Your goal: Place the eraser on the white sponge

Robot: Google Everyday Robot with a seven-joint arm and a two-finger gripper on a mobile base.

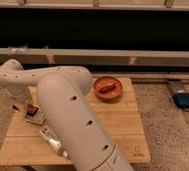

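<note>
Hanging at the table's left, the closed jaws are near the white sponge

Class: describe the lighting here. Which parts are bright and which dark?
Camera view: the wooden table is evenly lit, the band behind it nearly black; the pale arm catches the most light; the gripper, shut, hangs over the table's left.
</note>
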